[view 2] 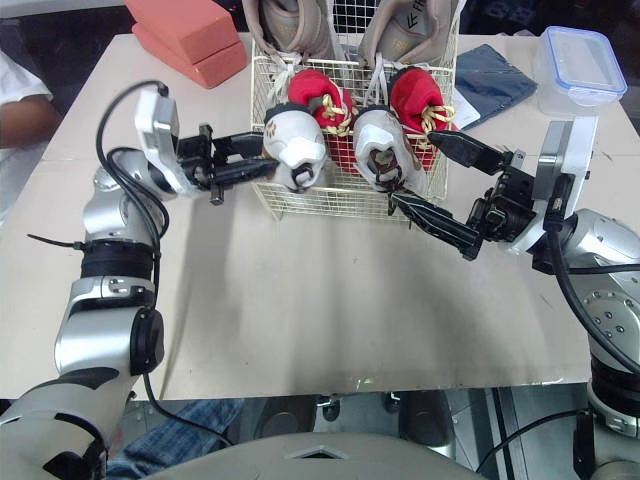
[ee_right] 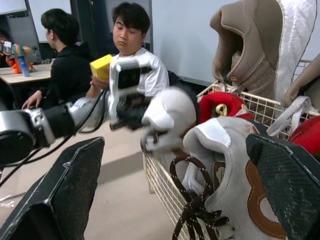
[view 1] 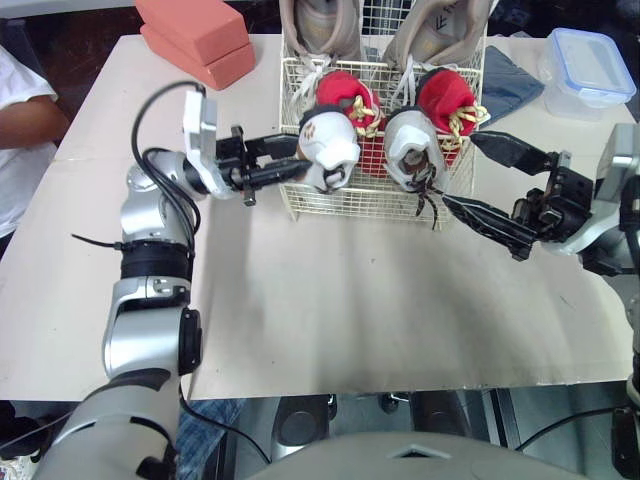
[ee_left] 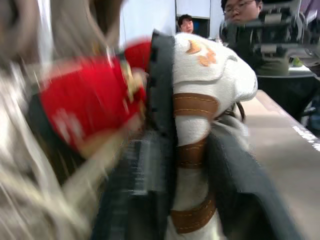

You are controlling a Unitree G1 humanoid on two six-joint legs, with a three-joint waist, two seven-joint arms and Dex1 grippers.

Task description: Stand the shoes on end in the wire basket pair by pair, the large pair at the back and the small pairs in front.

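Black left fingers [view 1: 268, 146] open around the left white shoe [view 1: 328, 145] at the wire basket's [view 1: 350, 200] 7 o'clock corner. The right fingers [view 1: 485, 222] gape wide, beside the right white shoe [view 1: 412, 150] at 5 o'clock without gripping. Danger: that dangling lace [view 1: 430, 205] could snag a finger, and a hasty release might tip either shoe onto the surface [view 1: 350, 300].

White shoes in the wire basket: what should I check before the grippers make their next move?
1. Large beige pair at the back of the white wire basket: ok.
2. Small red pair in front of them: ok.
3. Left gripper opening around left white shoe: ok.
4. Right gripper open beside right white shoe: ok.
5. Its dark laces inside basket: not ok, they hang out front.
6. Left white shoe fully seated: cannot tell.
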